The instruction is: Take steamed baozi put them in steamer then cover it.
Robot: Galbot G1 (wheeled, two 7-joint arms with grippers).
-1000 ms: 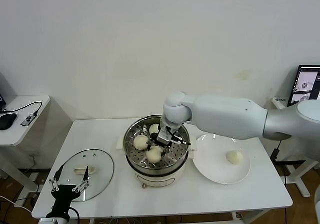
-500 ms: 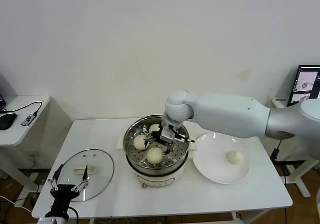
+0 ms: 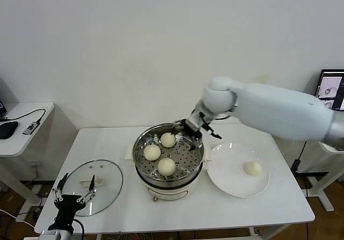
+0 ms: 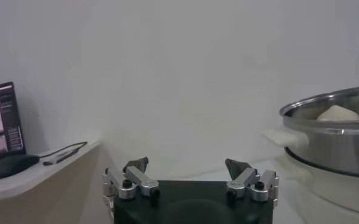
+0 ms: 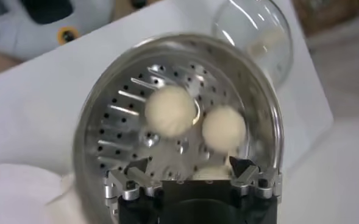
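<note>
My right gripper (image 3: 194, 126) hangs with fingers apart and nothing between them, above the far rim of the round shiny stainless-steel steamer (image 3: 141, 158), which stands near the middle of the white desk (image 3: 226, 210) on its cream-white base. Three small, round, cream-white steamed baozi (image 3: 168, 139) sit on the perforated tray inside, spaced apart from one another, with bare tray between them and the rim. A fourth bun (image 3: 252, 168) lies alone on the flat white plate (image 3: 228, 183), just beside the steamer toward the desk's right edge. The round clear glass cover (image 3: 107, 188) with its cream-white bar handle lies flat near the front left corner. My left gripper (image 3: 73, 200) waits, fingers spread and empty, at that corner's front edge, over the cover's near rim.
</note>
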